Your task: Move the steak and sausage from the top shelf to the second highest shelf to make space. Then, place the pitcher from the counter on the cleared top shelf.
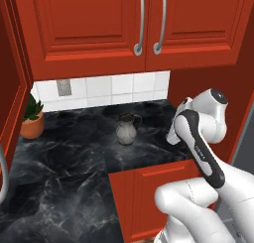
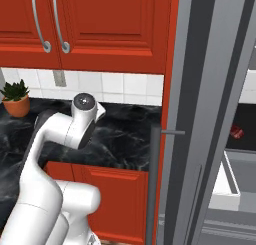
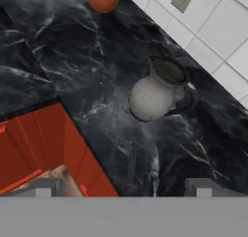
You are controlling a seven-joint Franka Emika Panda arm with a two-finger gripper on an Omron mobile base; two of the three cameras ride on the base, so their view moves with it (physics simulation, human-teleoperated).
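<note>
Pitcher (image 3: 160,93) is what we are reaching for now, we judge, since our gripper (image 3: 121,186) is hanging over the counter (image 3: 58,62) with its fingers spread wide, holding nothing and pointing toward it. It is standing upright on the black marble, near the tiled wall, apart from the gripper, with its handle turned away from the plant pot (image 1: 32,119) in the far corner. Farther right, behind the fridge door, something red (image 2: 236,132) is lying on a dark shelf.

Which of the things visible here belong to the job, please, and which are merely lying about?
Job: pitcher, counter, steak on its shelf, open gripper.
Lying about: plant pot, wall cupboards, wall socket.
</note>
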